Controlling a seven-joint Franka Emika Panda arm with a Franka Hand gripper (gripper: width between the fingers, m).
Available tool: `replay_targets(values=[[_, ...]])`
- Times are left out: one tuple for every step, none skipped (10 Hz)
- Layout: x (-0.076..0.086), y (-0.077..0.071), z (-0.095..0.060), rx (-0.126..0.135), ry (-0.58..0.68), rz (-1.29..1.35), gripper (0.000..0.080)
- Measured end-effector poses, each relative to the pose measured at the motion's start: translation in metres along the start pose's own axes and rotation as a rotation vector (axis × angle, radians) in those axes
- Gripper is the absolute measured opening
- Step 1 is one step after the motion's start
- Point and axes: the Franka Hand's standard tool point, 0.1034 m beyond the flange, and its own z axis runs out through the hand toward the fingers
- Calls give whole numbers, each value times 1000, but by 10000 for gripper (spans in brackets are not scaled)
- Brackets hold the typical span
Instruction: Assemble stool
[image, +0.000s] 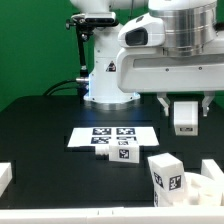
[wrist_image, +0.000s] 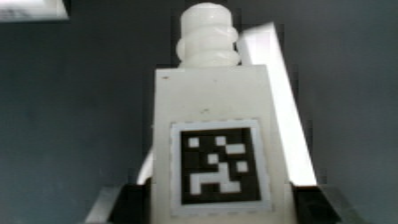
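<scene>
My gripper hangs above the table at the exterior view's right, shut on a white stool leg. In the wrist view the gripper holds this leg between its dark fingers. The leg's tag faces the camera and its threaded tip points away. A second leg lies on the table at the front edge of the marker board. A third leg stands nearer the front. Part of the round seat shows at the exterior view's lower right edge.
The arm's white base stands at the back behind the marker board. A white block sits at the exterior view's left edge, and a white rail runs along the table's front edge. The table top is black.
</scene>
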Motion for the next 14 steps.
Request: replay_targets(values=[[-2, -2, 2, 6, 36, -4, 334], [5, -7, -1, 18, 116, -17, 334], [16, -16, -9, 14, 185, -62, 334], [23, -24, -19, -14, 233, -127, 334], [29, -37, -24, 8, 323, -142, 334], [27, -41, -20, 50, 443, -146, 334], [22, -42, -15, 65, 485, -152, 334], [26, -48, -16, 93, 572, -170, 334], [36, -48, -14, 107, 668, -204, 334], [42, -48, -10, 99, 721, -245, 334], [45, -49, -7, 91, 807, -293, 334], [42, -45, 10, 65, 711, -274, 334], [44, -46, 3, 67, 724, -276, 334], [44, -43, 7, 57, 721, -286, 334]])
